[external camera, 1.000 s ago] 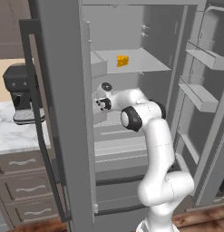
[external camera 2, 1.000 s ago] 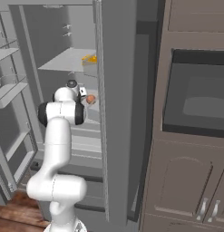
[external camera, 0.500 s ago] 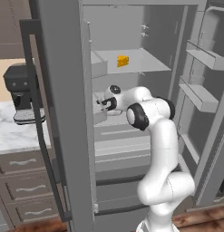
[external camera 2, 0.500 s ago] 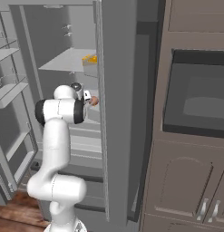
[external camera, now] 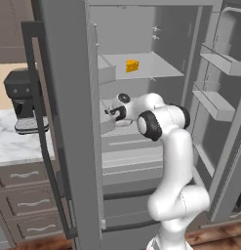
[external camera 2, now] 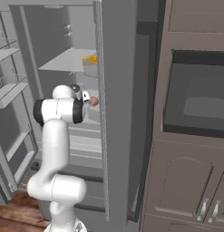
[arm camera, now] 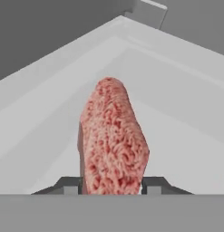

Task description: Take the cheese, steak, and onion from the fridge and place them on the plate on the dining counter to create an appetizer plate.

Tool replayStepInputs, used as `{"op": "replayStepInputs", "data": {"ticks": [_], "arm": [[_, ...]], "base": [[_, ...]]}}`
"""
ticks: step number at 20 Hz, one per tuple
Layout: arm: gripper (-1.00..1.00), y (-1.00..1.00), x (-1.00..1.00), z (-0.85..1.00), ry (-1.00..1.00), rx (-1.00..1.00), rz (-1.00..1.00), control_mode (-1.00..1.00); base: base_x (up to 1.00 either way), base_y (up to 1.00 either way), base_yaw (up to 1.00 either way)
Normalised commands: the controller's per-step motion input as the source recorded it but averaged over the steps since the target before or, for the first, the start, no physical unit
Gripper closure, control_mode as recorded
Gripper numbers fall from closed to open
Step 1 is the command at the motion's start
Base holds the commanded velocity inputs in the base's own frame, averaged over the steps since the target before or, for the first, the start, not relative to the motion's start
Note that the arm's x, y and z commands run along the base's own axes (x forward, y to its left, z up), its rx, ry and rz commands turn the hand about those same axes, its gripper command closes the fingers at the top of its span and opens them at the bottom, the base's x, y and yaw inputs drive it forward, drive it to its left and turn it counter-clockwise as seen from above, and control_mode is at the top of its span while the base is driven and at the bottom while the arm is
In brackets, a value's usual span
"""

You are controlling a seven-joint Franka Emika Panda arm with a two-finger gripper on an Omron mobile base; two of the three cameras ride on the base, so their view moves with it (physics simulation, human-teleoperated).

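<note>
The fridge (external camera: 68, 97) stands open with my arm reaching onto its middle shelf. In the hand view the steak (arm camera: 113, 140), a pinkish-red slab, stands on edge on the pale shelf, and both dark fingertips (arm camera: 70, 186) press against its sides. My gripper (arm camera: 112, 186) is shut on the steak. From the right base view the steak (external camera 2: 94, 102) peeks out at the gripper (external camera 2: 88, 99). The yellow cheese (external camera: 132, 65) wedge sits on the shelf above the gripper (external camera: 112, 113). The onion, the plate and the dining counter are out of view.
Door shelves (external camera: 214, 102) jut out on the right fridge door. A dark coffee machine (external camera: 24, 102) sits on a marble worktop (external camera: 14, 141) with drawers to the left. A built-in microwave (external camera 2: 195, 99) lies right of the fridge.
The jaws have closed from wide open onto the steak. The hand has moved a little to the right along the middle shelf.
</note>
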Motion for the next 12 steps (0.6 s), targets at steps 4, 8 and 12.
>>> {"op": "replayStepInputs", "data": {"ticks": [4, 8, 12], "arm": [[1.00, -0.40, -1.00, -0.02, 0.00, 0.01, -0.08, -1.00], [1.00, -0.31, -0.99, 0.19, 0.00, 0.00, -0.05, -1.00], [1.00, -0.11, -0.91, 0.02, 0.00, 0.00, -0.15, -1.00]], "base": [[0.00, 0.00, 0.00], [0.00, 0.00, 0.00], [0.00, 0.00, 0.00]]}}
